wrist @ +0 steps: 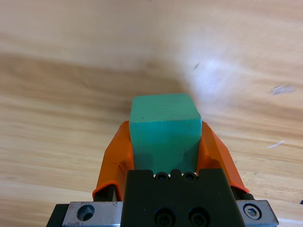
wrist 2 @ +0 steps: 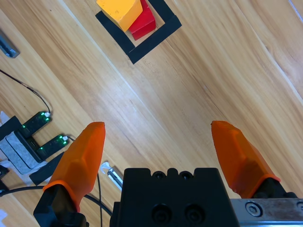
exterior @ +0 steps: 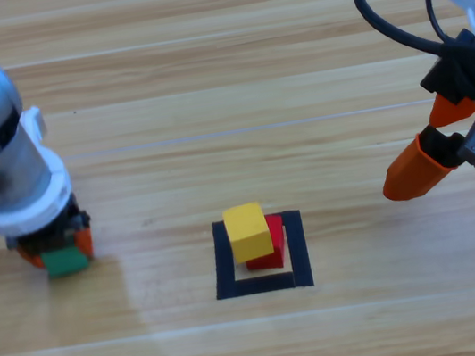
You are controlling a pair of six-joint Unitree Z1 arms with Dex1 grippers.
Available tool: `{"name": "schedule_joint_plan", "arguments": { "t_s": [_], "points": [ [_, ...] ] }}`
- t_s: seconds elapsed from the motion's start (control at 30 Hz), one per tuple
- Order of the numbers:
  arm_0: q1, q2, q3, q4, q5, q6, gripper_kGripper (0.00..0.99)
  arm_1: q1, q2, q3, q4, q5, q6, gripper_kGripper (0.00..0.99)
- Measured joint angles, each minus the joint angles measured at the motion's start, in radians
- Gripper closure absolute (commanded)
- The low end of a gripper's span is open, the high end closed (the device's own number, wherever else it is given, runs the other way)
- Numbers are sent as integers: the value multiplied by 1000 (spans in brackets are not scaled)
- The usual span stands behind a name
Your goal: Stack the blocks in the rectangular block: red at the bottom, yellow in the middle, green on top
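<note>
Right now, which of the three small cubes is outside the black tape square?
The small green cube, clamped in the left gripper. The yellow cube sits on the red cube inside the black tape square.

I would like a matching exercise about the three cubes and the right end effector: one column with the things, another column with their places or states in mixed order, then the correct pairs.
Things
1. red cube
2. yellow cube
3. green cube
4. right end effector

Places or states
A. gripped between the jaws of the left end effector
B. open, holding nothing
C. on top of another cube
D. lowest in the stack, inside the black tape square

Pairs: 1-D, 2-C, 3-A, 4-B
</note>
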Motion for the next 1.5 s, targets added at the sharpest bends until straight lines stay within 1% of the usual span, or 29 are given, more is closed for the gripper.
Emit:
{"name": "schedule_joint_plan", "arguments": {
  "t_s": [0.07, 0.1, 0.17, 0.27, 0.43, 0.63, 0.83, 0.97, 1.03, 1.13, 1.27, 1.4, 1.5],
  "points": [
    [-13, 2, -110, 101, 53, 44, 953, 0, 0, 0, 0, -1, 0, 1],
    [-20, 2, -161, 138, 66, 64, 953, 0, 0, 0, 0, -1, 0, 1],
    [-45, -1, -266, 209, 80, 118, 953, 0, 0, 0, 0, -2, 0, 1],
    [-99, -24, -321, 236, 80, 173, 955, 0, 0, 0, 0, -2, 0, 1],
    [-204, -37, -460, 340, 41, 263, 953, 0, -1, 2, 0, -3, 0, 0],
    [-298, -34, -534, 388, -13, 304, 953, 0, -13, 6, 0, -7, 0, 1],
    [-367, -9, -600, 408, -58, 303, 952, 0, -13, 9, 0, -7, 0, 0],
    [-400, 38, -653, 442, -59, 219, 946, 0, -13, 13, -3, -7, 0, 0],
    [-415, 90, -719, 492, -48, 114, 915, 0, -13, 20, -7, -7, 0, 0],
    [-426, 160, -799, 560, -21, -56, 907, 0, -13, 27, -10, -7, 0, 0],
    [-430, 234, -885, 616, -8, -187, 907, 0, -13, 30, -10, -7, 0, 0],
    [-437, 259, -921, 628, -5, -228, 907, 0, -13, 30, -12, -6, 0, 0],
    [-439, 266, -934, 628, -4, -228, 907, 0, -13, 30, -15, -5, 0, 0]
  ]
}}
